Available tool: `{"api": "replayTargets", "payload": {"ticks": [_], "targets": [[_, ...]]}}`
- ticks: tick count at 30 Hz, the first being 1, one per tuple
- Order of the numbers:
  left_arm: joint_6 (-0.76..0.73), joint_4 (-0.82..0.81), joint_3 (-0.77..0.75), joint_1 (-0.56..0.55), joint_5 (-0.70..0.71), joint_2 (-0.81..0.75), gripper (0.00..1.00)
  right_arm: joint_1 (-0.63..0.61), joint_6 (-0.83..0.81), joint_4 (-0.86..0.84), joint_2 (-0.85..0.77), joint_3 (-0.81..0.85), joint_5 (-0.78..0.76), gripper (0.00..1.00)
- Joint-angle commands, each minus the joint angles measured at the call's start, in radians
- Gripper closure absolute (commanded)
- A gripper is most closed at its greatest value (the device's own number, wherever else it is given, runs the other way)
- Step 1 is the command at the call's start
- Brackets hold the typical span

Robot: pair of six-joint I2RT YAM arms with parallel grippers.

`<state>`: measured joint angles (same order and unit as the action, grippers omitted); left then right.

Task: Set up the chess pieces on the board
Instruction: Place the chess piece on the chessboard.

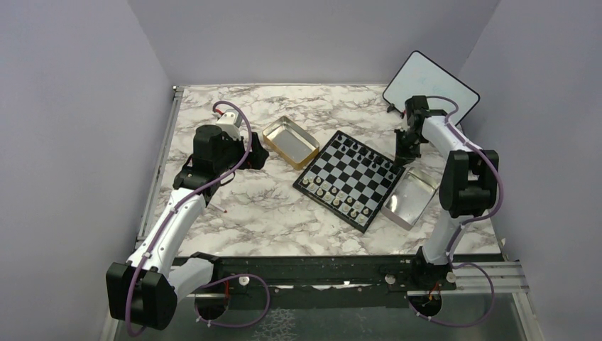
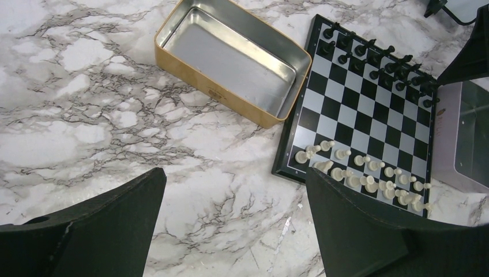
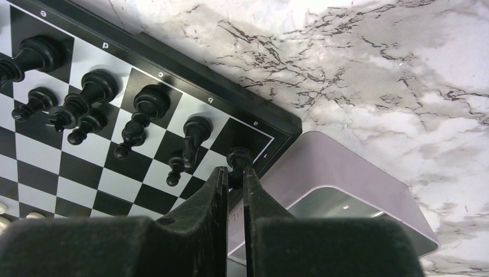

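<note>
- One black piece (image 3: 238, 157) is pinched in the tips of your right claw (image 3: 233, 173), which is clenched on it just over a corner square of the board (image 1: 353, 176). The narrow tip grip looks chosen to clear the neighbouring pieces.
- That corner seems to be the last gap in the black back row, so I judge you are seating the piece there. Whether its base touches the square, I cannot tell.
- Other black pieces (image 2: 375, 57) fill the two far rows, and white pieces (image 2: 357, 173) stand bunched along the near rows.
- Your left claw (image 2: 235, 179) hangs released, jaws wide, over bare bench (image 1: 241, 206) near the white side. It holds nothing and is well apart from the right arm.
- Gold tin (image 2: 207, 89) lies open just beside the board and is empty.
- Pale tin (image 3: 346, 167) lies against or just beside that corner, below the right claw. What shows of its inside is empty.
</note>
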<state>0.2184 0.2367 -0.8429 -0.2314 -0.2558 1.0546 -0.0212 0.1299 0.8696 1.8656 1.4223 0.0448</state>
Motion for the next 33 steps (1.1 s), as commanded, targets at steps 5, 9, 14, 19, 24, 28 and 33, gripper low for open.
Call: {"api": "replayTargets", "payload": {"ticks": [5,9,14,19,24,28,33], "targets": [[-0.013,0.006,0.004,-0.005,0.017,-0.023,0.08,0.013,-0.001,0.011,0.031,0.03,0.0,0.85],[-0.012,0.005,0.002,-0.005,0.017,-0.023,0.08,0.013,-0.001,0.007,0.036,0.032,0.009,0.84],[-0.014,0.006,0.002,-0.006,0.019,-0.025,0.08,0.014,-0.001,0.005,0.041,0.03,0.004,0.79],[-0.014,0.007,0.002,-0.006,0.022,-0.025,0.08,0.014,0.0,0.006,0.032,0.03,0.003,0.72],[-0.008,0.007,0.002,-0.008,0.029,-0.016,0.08,0.014,0.006,0.017,-0.014,0.033,0.007,0.67],[0.025,0.0,-0.001,-0.009,0.042,0.023,0.1,0.013,0.009,0.023,-0.068,0.024,0.031,0.62],[0.115,0.016,-0.049,-0.008,0.08,0.12,0.19,0.004,0.034,-0.016,-0.172,-0.019,0.105,0.6]]}}
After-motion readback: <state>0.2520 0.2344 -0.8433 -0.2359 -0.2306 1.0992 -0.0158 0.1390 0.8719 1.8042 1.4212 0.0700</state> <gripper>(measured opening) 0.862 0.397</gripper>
